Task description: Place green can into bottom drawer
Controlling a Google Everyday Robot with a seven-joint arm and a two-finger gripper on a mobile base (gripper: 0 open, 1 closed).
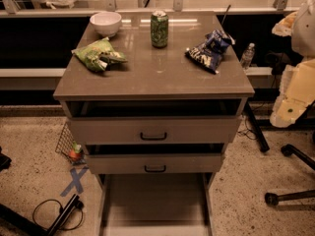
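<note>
While the pincer is in view at the right, the mottled green can (159,29) stands upright.

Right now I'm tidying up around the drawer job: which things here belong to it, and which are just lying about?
Job:
green can, upright on the cabinet top
bottom drawer, pulled open
hand: in view at the right

Lying about:
white bowl
green snack bag
blue snack bag
water bottle
</note>
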